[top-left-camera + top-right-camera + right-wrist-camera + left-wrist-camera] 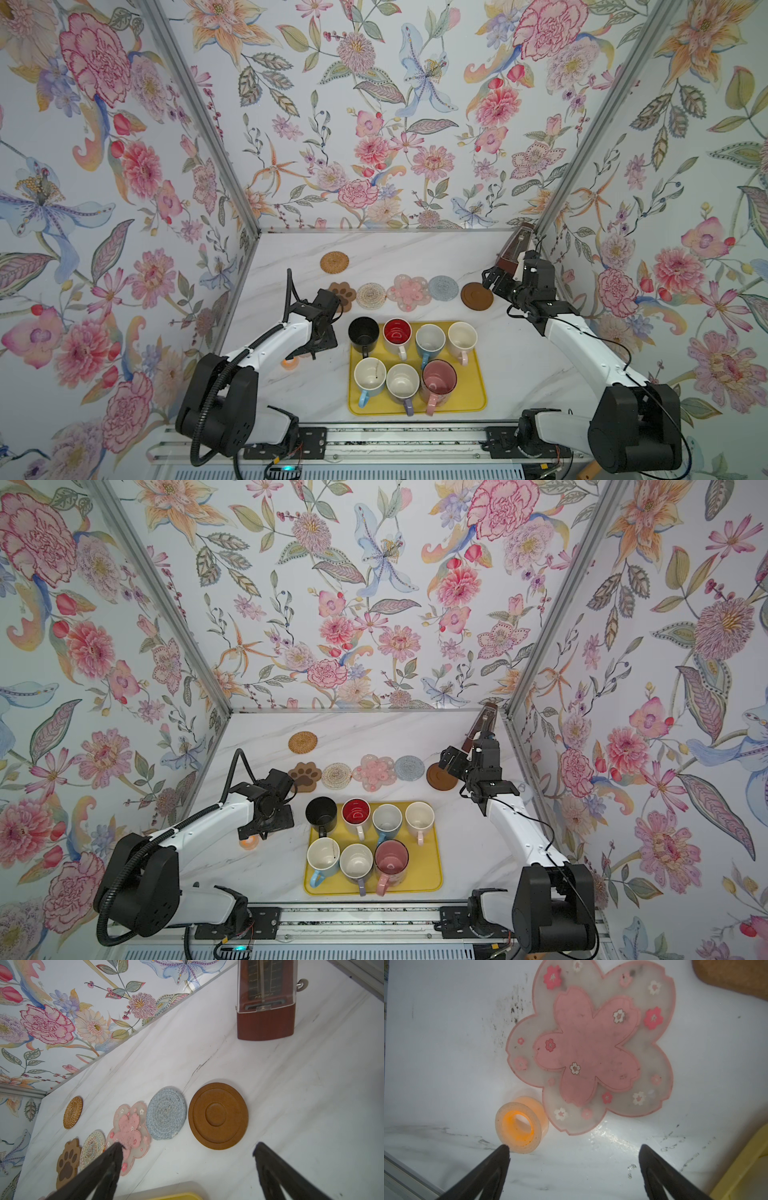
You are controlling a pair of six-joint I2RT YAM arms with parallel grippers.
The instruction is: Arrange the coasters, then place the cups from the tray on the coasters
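Fingers of the left gripper [574,1147] are standing wide apart, holding nothing; a pink flower coaster [589,1049] is lying just beyond their tips, with the small orange ring [517,1126] beside one tip. The fingers of the right gripper [188,1147] are gaping equally wide and empty, the dark brown disc [218,1115] lying just ahead between them. The cups [430,340] are all sitting on the yellow tray [473,390].

Both top views are brightly and evenly lit; only soft shadows are thrown beside the yellow tray [469,386]. The wall frames [200,112] are splayed outward by the wide lens. In the left wrist view the marble tabletop [446,1053] is bleached, glare is caught just beside the flower coaster [591,1053], and the left gripper [574,1147] is rendered dark and soft
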